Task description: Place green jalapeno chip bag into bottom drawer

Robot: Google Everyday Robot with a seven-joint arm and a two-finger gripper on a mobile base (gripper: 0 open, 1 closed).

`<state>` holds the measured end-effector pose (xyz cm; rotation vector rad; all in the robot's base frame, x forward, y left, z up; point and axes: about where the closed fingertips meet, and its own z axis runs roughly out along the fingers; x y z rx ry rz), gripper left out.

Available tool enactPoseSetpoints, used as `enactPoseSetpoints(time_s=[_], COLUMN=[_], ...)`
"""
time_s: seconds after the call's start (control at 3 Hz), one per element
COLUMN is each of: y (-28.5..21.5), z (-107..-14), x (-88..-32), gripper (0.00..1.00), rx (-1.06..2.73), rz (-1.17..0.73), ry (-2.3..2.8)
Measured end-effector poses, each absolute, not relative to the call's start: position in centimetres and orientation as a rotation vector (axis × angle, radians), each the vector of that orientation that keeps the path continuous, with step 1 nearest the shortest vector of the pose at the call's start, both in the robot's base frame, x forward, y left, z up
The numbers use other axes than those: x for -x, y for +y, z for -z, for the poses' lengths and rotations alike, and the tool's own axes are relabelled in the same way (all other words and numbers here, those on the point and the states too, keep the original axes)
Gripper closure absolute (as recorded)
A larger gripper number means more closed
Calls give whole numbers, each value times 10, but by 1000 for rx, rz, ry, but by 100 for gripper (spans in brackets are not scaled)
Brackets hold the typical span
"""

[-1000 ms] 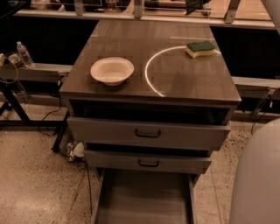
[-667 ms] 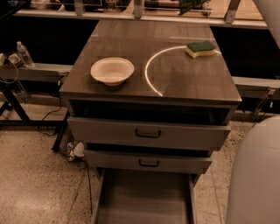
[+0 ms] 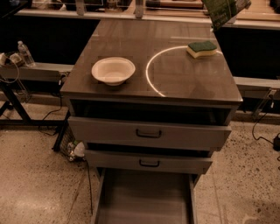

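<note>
The green jalapeno chip bag (image 3: 225, 10) hangs in the air at the top right edge of the view, above the far right corner of the cabinet top, tilted, with its upper part cut off by the frame. My gripper is out of view above that edge, so no fingers show. The bottom drawer (image 3: 144, 199) is pulled open at the bottom of the view, its flat grey floor bare. The bag is far above and behind the drawer.
On the cabinet top (image 3: 183, 83) sit a white bowl (image 3: 113, 70) at the left and a green-and-yellow sponge (image 3: 201, 48) at the far right. Two upper drawers (image 3: 148, 133) with dark handles are slightly out. A water bottle (image 3: 25, 53) and cables lie at the left.
The white arm body that filled the lower right corner has left the view. The green bag now shows clearly at the top right.
</note>
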<state>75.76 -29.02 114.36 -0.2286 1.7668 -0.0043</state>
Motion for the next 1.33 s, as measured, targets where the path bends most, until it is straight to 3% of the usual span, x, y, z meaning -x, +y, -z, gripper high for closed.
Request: enactPoseSetpoints(time_s=[0.33, 1.0, 1.33], y=[-338, -340, -345], z=[-1152, -1140, -1126], x=[-671, -664, -624], gripper=[100, 100, 100], rx=[200, 230, 284], rz=[58, 36, 7], ry=[1802, 1834, 1884])
